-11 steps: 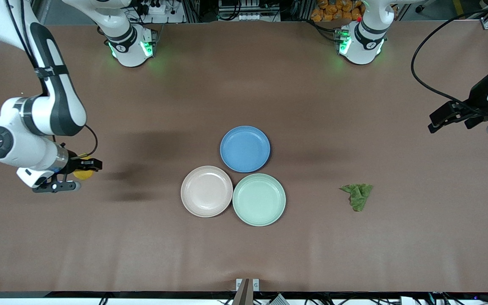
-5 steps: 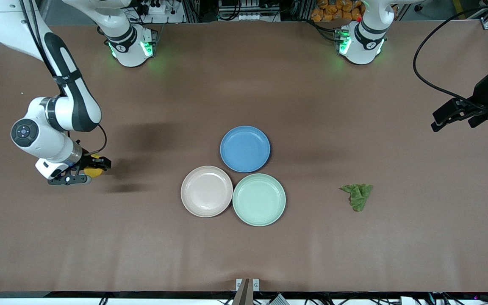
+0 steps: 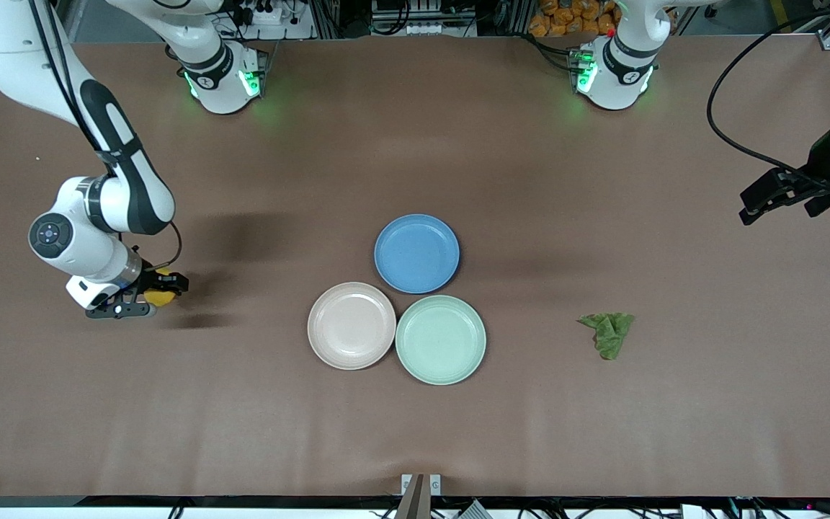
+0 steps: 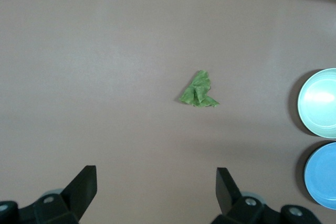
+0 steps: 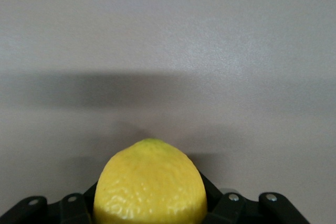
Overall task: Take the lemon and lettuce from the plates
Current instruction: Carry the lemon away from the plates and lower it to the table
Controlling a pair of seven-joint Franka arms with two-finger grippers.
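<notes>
My right gripper (image 3: 163, 288) is shut on the yellow lemon (image 3: 159, 296), low over the table toward the right arm's end; the lemon shows at the bottom of the right wrist view (image 5: 150, 184). The green lettuce (image 3: 609, 332) lies on the bare table toward the left arm's end and shows in the left wrist view (image 4: 198, 92). The beige-pink plate (image 3: 351, 325) and the mint green plate (image 3: 441, 339) stand empty side by side mid-table. My left gripper (image 3: 768, 198) is open and empty, up at the left arm's end of the table.
An empty blue plate (image 3: 416, 253) sits just farther from the front camera than the two plates. The brown tabletop (image 3: 242, 418) stretches bare round them. The arm bases stand along the table's edge farthest from the front camera.
My right arm has drawn in and lowered with the lemon, moving a little toward the plates. My left gripper has edged farther toward its end of the table.
</notes>
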